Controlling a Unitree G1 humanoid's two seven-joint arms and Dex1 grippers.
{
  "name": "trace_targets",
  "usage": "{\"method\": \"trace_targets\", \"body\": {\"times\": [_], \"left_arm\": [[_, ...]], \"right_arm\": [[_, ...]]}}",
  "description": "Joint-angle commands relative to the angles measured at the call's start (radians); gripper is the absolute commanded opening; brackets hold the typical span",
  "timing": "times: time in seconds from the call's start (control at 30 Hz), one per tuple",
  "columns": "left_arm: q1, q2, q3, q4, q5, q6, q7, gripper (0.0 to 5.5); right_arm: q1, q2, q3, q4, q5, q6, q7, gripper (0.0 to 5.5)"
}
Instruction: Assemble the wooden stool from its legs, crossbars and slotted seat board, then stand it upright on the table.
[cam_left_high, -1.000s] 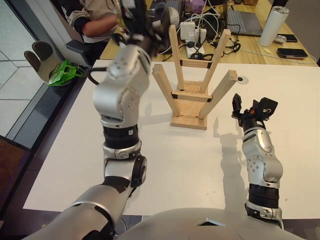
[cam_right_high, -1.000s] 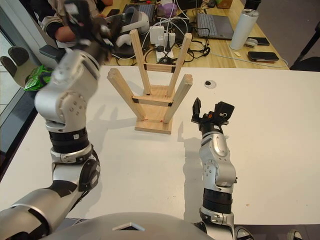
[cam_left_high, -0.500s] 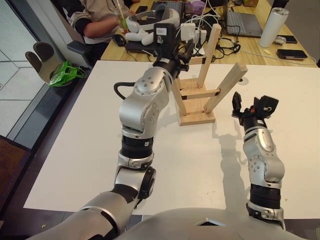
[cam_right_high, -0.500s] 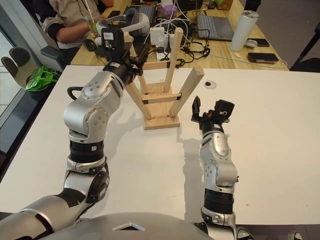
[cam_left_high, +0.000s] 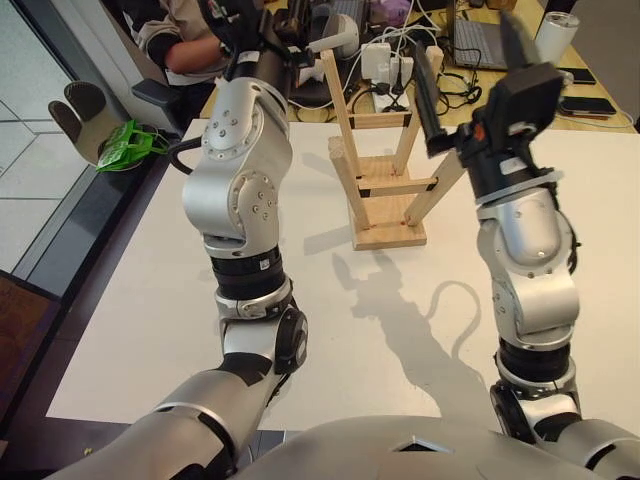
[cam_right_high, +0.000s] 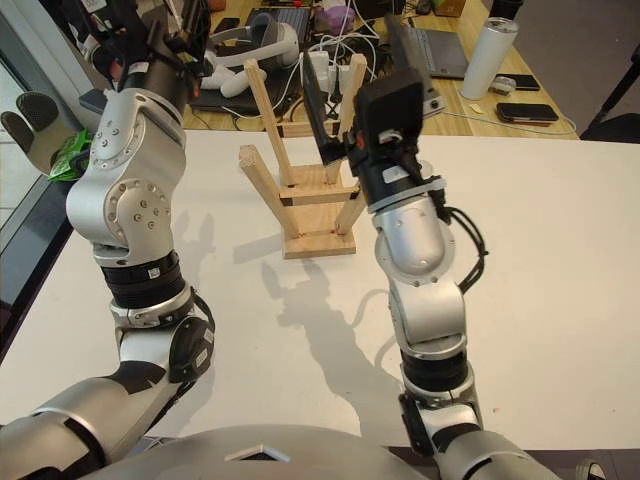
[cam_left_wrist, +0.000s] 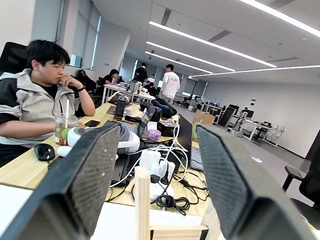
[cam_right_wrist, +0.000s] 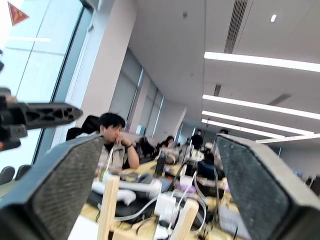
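We've got a plain white table (cam_left_high: 120, 300), smooth and matte, in a big open-plan office. Long strip lights (cam_left_wrist: 200, 50) run along the ceiling and tall windows (cam_right_wrist: 40, 75) fill one side.

The stool (cam_left_high: 385, 188) sits upside down toward the far middle of the table. Its seat board lies flat on the surface, and its four legs splay upward with the crossbars joining them.

Right behind the white one is a wooden table (cam_right_high: 560, 128) that's pretty cluttered. It holds white chargers and cables (cam_left_high: 380, 62), a white headset (cam_right_high: 235, 45), a tall white tumbler (cam_right_high: 487, 55) and a couple of phones (cam_right_high: 525, 112). A green bag (cam_left_high: 125, 145) sits off the table's left edge.

Both arms are raised high. The left pincer (cam_left_wrist: 157, 132) is up above the stool's far left side, partly open and gripping nothing, and a leg tip shows between its fingers. The right pincer (cam_right_wrist: 157, 145) is released too. From the head views it hangs in front of the stool's right-hand legs and blocks part of them.

The stool is pale bare wood with square-section legs and dark bits at the crossbar joints. The pincer pads (cam_right_wrist: 55, 195) are dark and grainy. The arms are silver shells with black joint rings.
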Motion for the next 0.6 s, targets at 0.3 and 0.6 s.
{"method": "trace_targets", "body": {"times": [0.3, 0.6], "left_arm": [[0.112, -0.03, -0.013, -0.02, 0.033, -0.003, 0.059, 2.78], [0.123, -0.032, -0.01, -0.034, 0.034, -0.015, 0.069, 2.78]], "right_arm": [[0.081, -0.021, 0.053, 0.385, 0.023, 0.182, 0.128, 4.15], [-0.076, 0.078, -0.034, 0.333, 0.089, -0.041, 0.102, 4.15]]}}
